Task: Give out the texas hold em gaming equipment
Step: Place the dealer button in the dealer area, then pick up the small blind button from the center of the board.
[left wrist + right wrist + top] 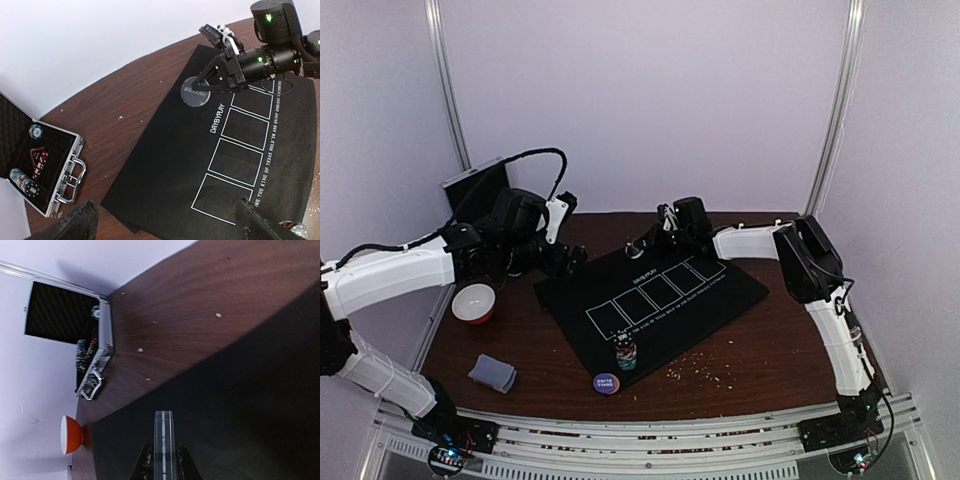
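I see a clear disc (164, 440) pinched edge-on between the right fingers (183, 465) at the far corner of the mat (720, 290). A short multicoloured chip stack (626, 353) stands on its near edge. A purple-and-orange disc (607, 383) lies flat just in front on the bench (760, 360), and the grey-blue card deck (492, 373) sits well to the left.

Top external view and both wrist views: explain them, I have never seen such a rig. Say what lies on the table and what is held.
Two robot arms are bolted to a table. The top view looks down from behind them; each wrist view rides on one arm. On the table lie a black mat, a chip stack, a purple-and-orange disc, a grey-blue card deck, a red-and-white bowl and an open silver case. The right gripper pinches a clear disc at the mat's far edge. The left gripper is open, empty.
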You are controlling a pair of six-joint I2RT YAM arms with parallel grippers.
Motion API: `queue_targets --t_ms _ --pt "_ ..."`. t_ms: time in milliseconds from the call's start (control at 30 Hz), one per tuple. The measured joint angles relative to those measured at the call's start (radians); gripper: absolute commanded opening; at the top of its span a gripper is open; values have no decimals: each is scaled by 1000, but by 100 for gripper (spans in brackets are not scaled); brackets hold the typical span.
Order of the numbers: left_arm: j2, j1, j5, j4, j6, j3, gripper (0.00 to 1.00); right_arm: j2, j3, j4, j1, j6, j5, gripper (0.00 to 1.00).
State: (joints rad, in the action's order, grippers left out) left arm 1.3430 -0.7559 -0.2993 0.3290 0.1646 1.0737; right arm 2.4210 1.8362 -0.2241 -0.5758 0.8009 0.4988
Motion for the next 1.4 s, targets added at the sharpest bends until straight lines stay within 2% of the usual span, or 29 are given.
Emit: queue_targets --t_ms 200,233,300,433,533,600,767,933,1100,1233,1400 --pt "8 37 37 50 81 -40 98 82 39 45 -2 49 -42 0" --pt "9 40 42 55 86 -47 98 86 48 50 -2 54 -45 4" --pt "10 40 56 65 95 -55 98 87 61 58 -2 63 -46 17" --pt "10 40 86 68 108 -61 97 87 66 71 -1 61 -57 35" --pt "10 40 112 69 127 -70 93 85 64 102 -1 43 -88 49" --pt "8 40 133 70 149 -78 89 77 64 137 -1 18 -117 55" --pt "-25 40 224 72 238 -146 77 10 64 243 -1 -81 -201 58" --pt "-78 14 348 69 342 -246 64 -128 49 322 -2 -201 -262 59" --pt "-122 -19 518 29 441 -354 54 -385 -116 337 -2 -309 -296 59" --pt "-126 -41 619 -25 501 -412 52 -570 -294 335 -5 -363 -304 59" --pt "-97 -92 685 -109 581 -454 51 -706 -490 360 -21 -410 -314 59"
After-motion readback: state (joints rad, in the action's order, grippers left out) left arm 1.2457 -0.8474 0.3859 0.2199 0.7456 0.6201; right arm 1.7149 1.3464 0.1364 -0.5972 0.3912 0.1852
